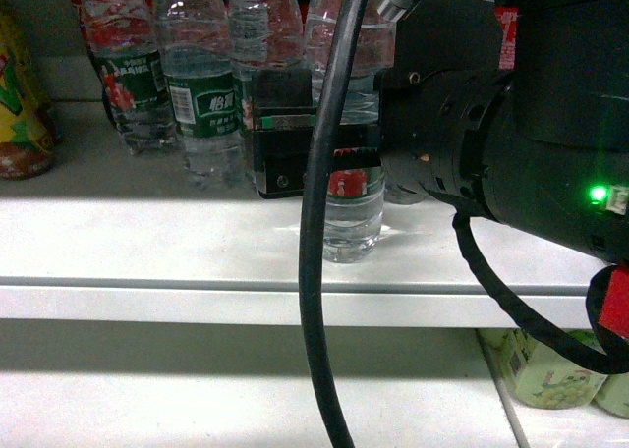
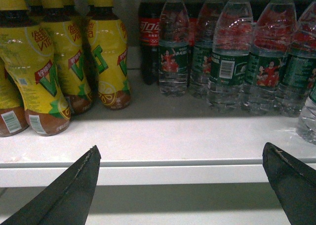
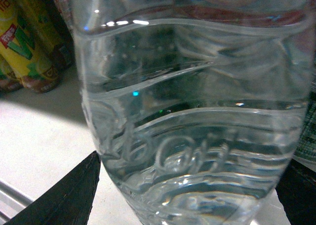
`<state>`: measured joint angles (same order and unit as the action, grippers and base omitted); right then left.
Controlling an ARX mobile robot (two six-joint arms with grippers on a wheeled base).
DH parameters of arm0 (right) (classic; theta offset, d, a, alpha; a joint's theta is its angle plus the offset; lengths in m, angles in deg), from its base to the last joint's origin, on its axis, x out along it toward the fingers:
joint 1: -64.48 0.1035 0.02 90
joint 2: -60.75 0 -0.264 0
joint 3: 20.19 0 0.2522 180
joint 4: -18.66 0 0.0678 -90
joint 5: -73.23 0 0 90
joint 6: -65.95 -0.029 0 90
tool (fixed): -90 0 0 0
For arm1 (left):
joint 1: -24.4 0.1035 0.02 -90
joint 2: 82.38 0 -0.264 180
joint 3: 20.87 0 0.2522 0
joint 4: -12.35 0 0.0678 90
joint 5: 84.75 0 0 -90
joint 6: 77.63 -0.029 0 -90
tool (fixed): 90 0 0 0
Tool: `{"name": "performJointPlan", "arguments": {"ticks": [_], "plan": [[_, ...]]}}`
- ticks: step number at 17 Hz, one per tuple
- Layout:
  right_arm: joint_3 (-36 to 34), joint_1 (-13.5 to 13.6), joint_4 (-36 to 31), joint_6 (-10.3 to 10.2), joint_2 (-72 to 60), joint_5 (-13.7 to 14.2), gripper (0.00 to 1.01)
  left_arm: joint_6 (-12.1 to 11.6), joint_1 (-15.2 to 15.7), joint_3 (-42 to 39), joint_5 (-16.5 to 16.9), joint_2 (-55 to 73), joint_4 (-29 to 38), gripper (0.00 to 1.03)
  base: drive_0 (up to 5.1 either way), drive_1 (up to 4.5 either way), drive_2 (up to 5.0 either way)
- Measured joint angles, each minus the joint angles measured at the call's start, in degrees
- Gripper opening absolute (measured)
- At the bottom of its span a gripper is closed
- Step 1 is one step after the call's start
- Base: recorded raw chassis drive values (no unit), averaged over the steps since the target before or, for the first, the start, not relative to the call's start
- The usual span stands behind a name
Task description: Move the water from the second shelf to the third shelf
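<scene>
Water bottle [image 1: 352, 212]: clear and ribbed, standing upright on the white shelf [image 1: 147, 242], in front of the row of like bottles and near the shelf's front edge.
My right gripper [image 1: 295, 158]: reaches in from the right in the head view; its black fingers sit on either side of the bottle at the level of its label.
Right jaws: the wrist view shows the bottle filling the gap between my two dark fingertips [image 3: 64, 198]; I cannot tell whether they press on it or merely flank it.
My left gripper [image 2: 180, 185]: held in front of the shelf edge, apart from every bottle.
Left jaws: spread wide, nothing between them.
Row of water bottles [image 2: 237, 52]: green labels, standing at the back right in the left wrist view.
Yellow drink bottles [image 2: 49, 62]: grouped at the left of the same shelf.
Cola bottle [image 2: 148, 37]: dark, red label, behind, between the yellow drinks and the water.
Black cable [image 1: 324, 222]: hangs down across the head view, in front of the shelf.
</scene>
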<state>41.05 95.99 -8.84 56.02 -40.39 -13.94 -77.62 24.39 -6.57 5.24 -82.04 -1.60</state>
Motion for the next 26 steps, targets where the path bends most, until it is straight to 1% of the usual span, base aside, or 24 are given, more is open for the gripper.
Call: {"name": "performJointPlan", "arguments": {"ticks": [1, 6, 7, 9, 10, 11, 13, 14, 15, 16, 19, 21, 22, 23, 26], "plan": [[0.0, 0.0, -2.6, -1.2, -1.2, 1.5, 0.98, 0.0, 0.0, 0.0, 0.0, 0.0, 0.0, 0.98, 0.0, 0.00, 0.0], [0.0, 0.2, -3.0, -2.1, -1.8, 2.5, 0.98, 0.0, 0.0, 0.0, 0.0, 0.0, 0.0, 0.98, 0.0, 0.00, 0.0], [0.0, 0.3, -3.2, -2.1, -1.8, 2.8, 0.96, 0.0, 0.0, 0.0, 0.0, 0.0, 0.0, 0.98, 0.0, 0.00, 0.0], [0.0, 0.4, -3.5, -2.1, -1.8, 2.8, 0.86, 0.0, 0.0, 0.0, 0.0, 0.0, 0.0, 0.98, 0.0, 0.00, 0.0], [0.0, 0.4, -3.7, -2.1, -1.8, 3.1, 0.71, 0.0, 0.0, 0.0, 0.0, 0.0, 0.0, 0.98, 0.0, 0.00, 0.0], [0.0, 0.4, -3.8, -2.1, -1.8, 3.1, 0.60, 0.0, 0.0, 0.0, 0.0, 0.0, 0.0, 0.98, 0.0, 0.00, 0.0], [0.0, 0.8, -3.7, -2.0, -1.8, 3.7, 0.49, 0.0, 0.0, 0.0, 0.0, 0.0, 0.0, 0.98, 0.0, 0.00, 0.0], [-0.2, 0.8, -3.8, -1.5, -1.6, 3.8, 0.45, 0.0, 0.0, 0.0, 0.0, 0.0, 0.0, 0.98, 0.0, 0.00, 0.0], [-0.7, 0.8, -3.8, -1.3, -1.1, 3.8, 0.44, 0.0, 0.0, 0.0, 0.0, 0.0, 0.0, 0.98, 0.0, 0.00, 0.0], [-1.5, 0.8, -3.8, -0.6, -0.4, 3.8, 0.43, 0.0, 0.0, 0.0, 0.0, 0.0, 0.0, 0.98, 0.0, 0.00, 0.0], [-4.4, 0.7, -3.3, 0.6, 2.8, 3.7, 0.42, 0.0, 0.0, 0.0, 0.0, 0.0, 0.0, 0.98, 0.0, 0.00, 0.0], [-7.0, 0.1, -2.3, 2.1, 5.8, 3.4, 0.42, 0.0, 0.0, 0.0, 0.0, 0.0, 0.0, 0.98, 0.0, 0.00, 0.0], [-8.0, -0.4, -1.6, 2.5, 7.1, 3.4, 0.42, 0.0, 0.0, 0.0, 0.0, 0.0, 0.0, 0.98, 0.0, 0.00, 0.0], [-9.2, -1.1, -1.0, 3.4, 8.7, 3.5, 0.42, 0.0, 0.0, 0.0, 0.0, 0.0, 0.0, 0.98, 0.0, 0.00, 0.0], [-13.3, -4.7, -1.4, 4.1, 13.6, 3.3, 0.42, 0.0, 0.0, 0.0, 0.0, 0.0, 0.0, 0.98, 0.0, 0.00, 0.0]]}}
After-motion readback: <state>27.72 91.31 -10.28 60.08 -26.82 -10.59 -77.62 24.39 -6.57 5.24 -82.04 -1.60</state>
